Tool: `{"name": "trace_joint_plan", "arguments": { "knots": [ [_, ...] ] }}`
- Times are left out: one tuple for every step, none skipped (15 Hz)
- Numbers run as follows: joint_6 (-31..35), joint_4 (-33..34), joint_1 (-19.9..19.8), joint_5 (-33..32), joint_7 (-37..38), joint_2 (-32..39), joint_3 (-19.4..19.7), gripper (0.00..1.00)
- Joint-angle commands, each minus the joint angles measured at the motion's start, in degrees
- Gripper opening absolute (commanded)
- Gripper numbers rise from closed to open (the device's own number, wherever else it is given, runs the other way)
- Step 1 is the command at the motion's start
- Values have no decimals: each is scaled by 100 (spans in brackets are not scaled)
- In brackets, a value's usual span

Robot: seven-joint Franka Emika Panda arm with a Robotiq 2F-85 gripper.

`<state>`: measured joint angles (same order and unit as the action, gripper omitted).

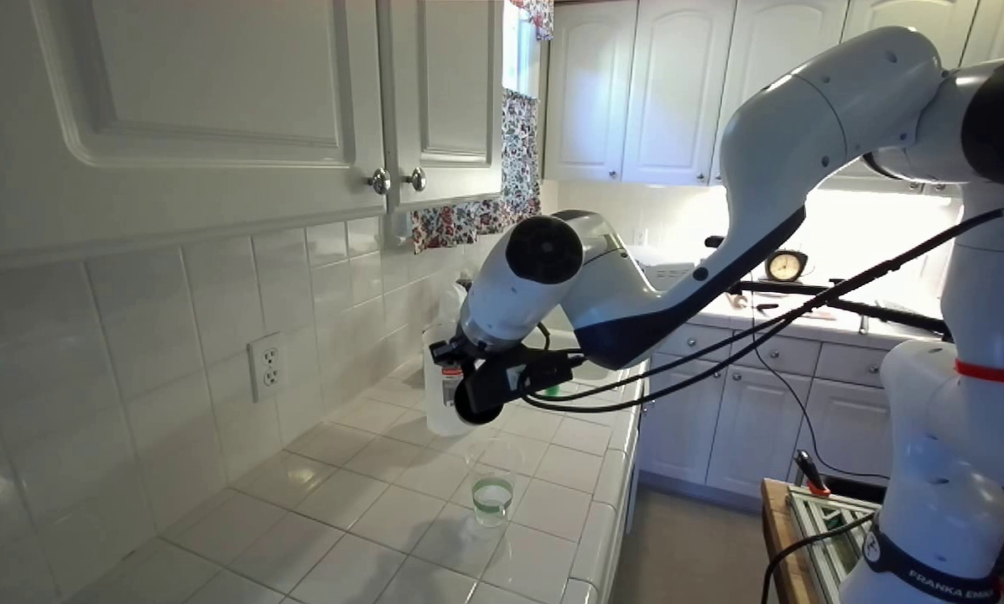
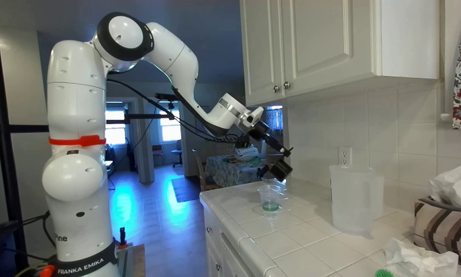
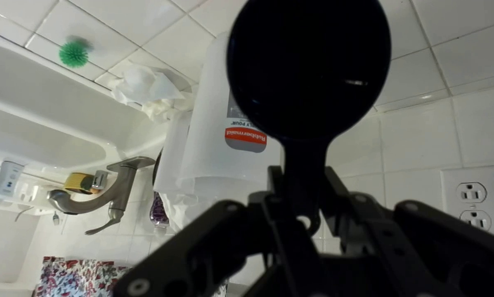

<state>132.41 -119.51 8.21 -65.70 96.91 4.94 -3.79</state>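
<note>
Over counter (image 2: 303, 250), inside front edge (image 2: 241, 241), hand (image 3: 303, 183) clamped on black scoop (image 3: 308, 70); gap separates cup (image 2: 270, 199) from pitcher (image 2: 351, 202).

Backsplash (image 1: 871, 225) blown out, near cabinet (image 1: 216, 101) dim in an exterior view. Windows (image 2: 115, 135) clipped, blue glare on floor (image 2: 172, 209) in an exterior view. Wrist view: fingers (image 3: 282, 231) dark, soft focus; scoop (image 3: 308, 70) almost silhouetted.

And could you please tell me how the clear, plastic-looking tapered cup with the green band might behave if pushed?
The clear cup is probably light, since its see-through wall looks thin. It could tip easily, being taller than wide and narrower at the base. It may slide, as the white tiled counter under it looks smooth and glossy.
</note>
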Motion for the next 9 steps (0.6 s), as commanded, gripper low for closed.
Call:
{"name": "trace_joint_plan", "arguments": {
  "knots": [
    [73, -358, -76, -316, 390, -302, -29, 6],
    [57, -390, -85, -370, 433, -327, -30, 6],
    [44, -421, -95, -418, 488, -345, -31, 6],
    [32, -443, -104, -467, 523, -351, -32, 6],
    [21, -462, -113, -517, 569, -355, -34, 6],
    [17, -479, -123, -552, 593, -354, -35, 6],
    [13, -500, -133, -578, 614, -357, -36, 6],
    [3, -513, -143, -602, 635, -359, -36, 6],
    [-7, -519, -150, -641, 657, -356, -36, 6]
  ]
}}
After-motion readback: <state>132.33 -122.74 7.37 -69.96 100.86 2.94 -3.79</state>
